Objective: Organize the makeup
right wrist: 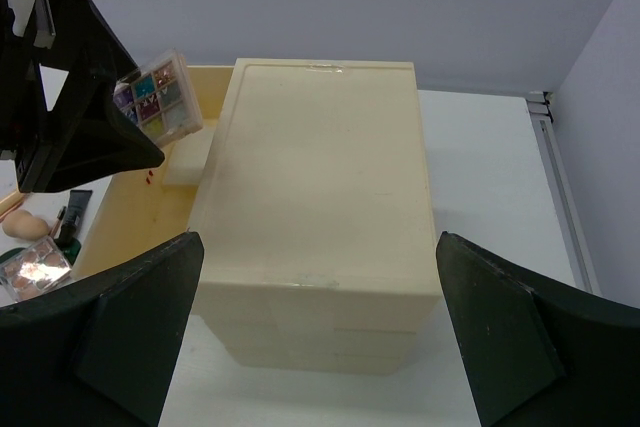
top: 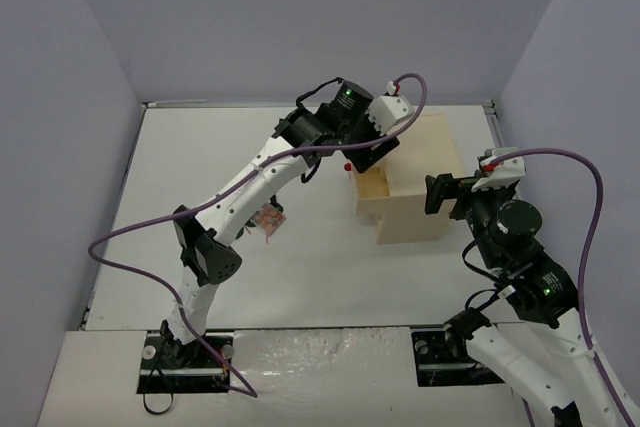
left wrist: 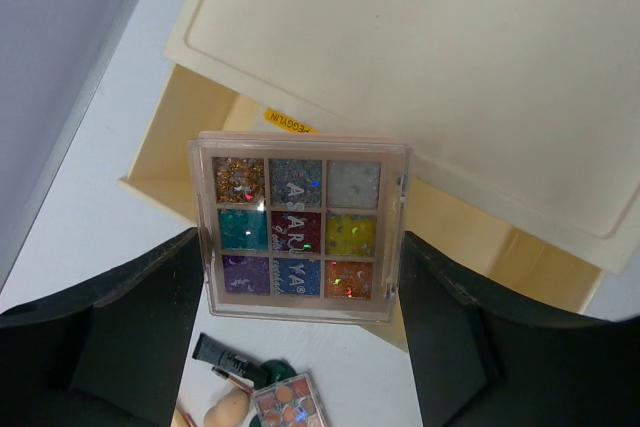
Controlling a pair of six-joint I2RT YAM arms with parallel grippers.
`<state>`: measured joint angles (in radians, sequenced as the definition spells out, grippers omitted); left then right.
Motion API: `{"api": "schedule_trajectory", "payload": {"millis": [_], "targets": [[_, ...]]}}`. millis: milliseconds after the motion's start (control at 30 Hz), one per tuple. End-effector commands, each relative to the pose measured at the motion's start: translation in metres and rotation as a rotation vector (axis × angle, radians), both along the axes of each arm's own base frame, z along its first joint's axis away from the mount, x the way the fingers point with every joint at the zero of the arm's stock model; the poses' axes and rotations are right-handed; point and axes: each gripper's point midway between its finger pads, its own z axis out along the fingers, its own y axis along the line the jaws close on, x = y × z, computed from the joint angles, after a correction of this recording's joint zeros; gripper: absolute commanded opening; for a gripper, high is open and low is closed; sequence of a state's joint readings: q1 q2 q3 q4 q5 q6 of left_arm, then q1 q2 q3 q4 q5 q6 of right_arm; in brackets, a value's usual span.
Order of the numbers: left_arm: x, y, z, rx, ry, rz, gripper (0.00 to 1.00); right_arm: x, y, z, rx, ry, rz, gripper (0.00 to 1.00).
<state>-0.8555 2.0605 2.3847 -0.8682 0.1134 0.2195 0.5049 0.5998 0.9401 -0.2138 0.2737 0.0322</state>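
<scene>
My left gripper (left wrist: 300,282) is shut on a clear square case of glitter eyeshadow (left wrist: 300,232), nine coloured pans, held by its two side edges. It hangs tilted above the open top drawer (left wrist: 190,137) of the beige drawer box (top: 420,177); the right wrist view shows the glitter case (right wrist: 155,97) over that drawer. A white flat case (right wrist: 190,162) lies inside the drawer. More makeup lies on the table (top: 200,147) below: a black tube (left wrist: 228,359), a peach palette (left wrist: 290,402), a green compact (left wrist: 275,372) and a beige sponge (left wrist: 225,409). My right gripper (right wrist: 320,297) is open, facing the box's near side.
The drawer box takes up the table's right middle, its drawer pulled out to the left. The loose makeup (top: 268,219) sits beside my left arm (top: 240,197). Grey walls close the table on three sides.
</scene>
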Motion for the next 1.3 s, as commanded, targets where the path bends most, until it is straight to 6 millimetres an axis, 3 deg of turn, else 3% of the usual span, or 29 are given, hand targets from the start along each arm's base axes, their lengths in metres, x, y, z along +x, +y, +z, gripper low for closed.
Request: {"api": "schedule_trajectory", "payload": {"millis": [0,233,367,900,1267], "targets": [[-0.006,-0.005,0.056,-0.148,-0.096,-0.037,0.35,0.003,-0.001,0.017,0.028,-0.060,-0.018,1.00],[-0.006,-0.011,0.033,-0.129,-0.049,-0.076,0.36,0.002,-0.001,0.016,0.026,-0.060,-0.016,1.00],[-0.003,-0.008,0.029,-0.123,-0.041,-0.072,0.38,0.002,-0.001,0.015,0.028,-0.057,-0.015,1.00],[-0.003,0.002,0.034,-0.132,-0.038,-0.079,0.78,0.003,0.002,0.014,0.032,-0.053,-0.003,1.00],[-0.006,-0.004,0.045,-0.196,-0.047,-0.123,0.86,0.003,0.002,0.014,0.031,-0.052,0.000,1.00]]}}
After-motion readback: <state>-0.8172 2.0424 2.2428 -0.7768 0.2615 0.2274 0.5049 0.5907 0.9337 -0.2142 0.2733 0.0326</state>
